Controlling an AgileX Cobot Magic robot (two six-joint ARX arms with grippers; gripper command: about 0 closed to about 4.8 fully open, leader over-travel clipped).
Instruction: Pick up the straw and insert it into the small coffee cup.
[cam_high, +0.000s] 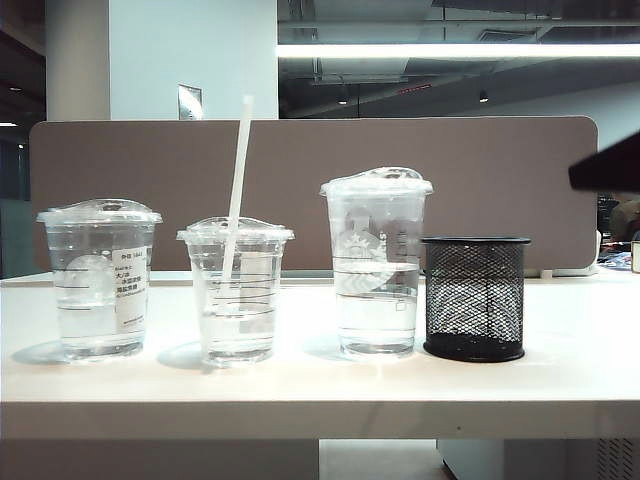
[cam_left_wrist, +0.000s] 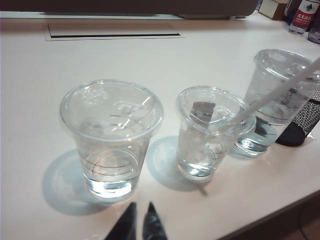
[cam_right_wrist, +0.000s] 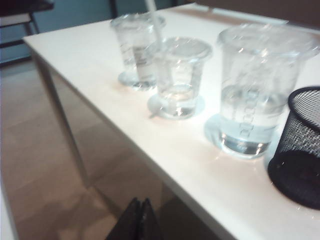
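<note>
White table (cam_high: 560, 385), smooth and matte, soft shadows under each cup. Brown partition panel (cam_high: 480, 180) along its far edge; open office behind, strip light (cam_high: 455, 50) overhead, a cable slot (cam_left_wrist: 114, 35) set in the tabletop.

Row on the table: mid-height cup (cam_high: 99, 280), small coffee cup (cam_high: 236, 290), tallest cup (cam_high: 376, 265), black mesh pen holder (cam_high: 474, 297). All three cups hold some water. Straw (cam_high: 237, 175) stands through the small coffee cup's lid, leaning slightly, its top well above every cup.

Left tool (cam_left_wrist: 141, 225): fingers pressed together, nothing between them, well above table height, back from the mid-height cup, the small coffee cup beyond and to one side.

Right tool (cam_right_wrist: 140, 220): fingers pressed together, nothing held, off the table edge above the pale floor (cam_right_wrist: 45, 165). Cups and pen holder well apart from it, across the table edge. In the exterior view, only a dark shape at the right margin, blurred.
</note>
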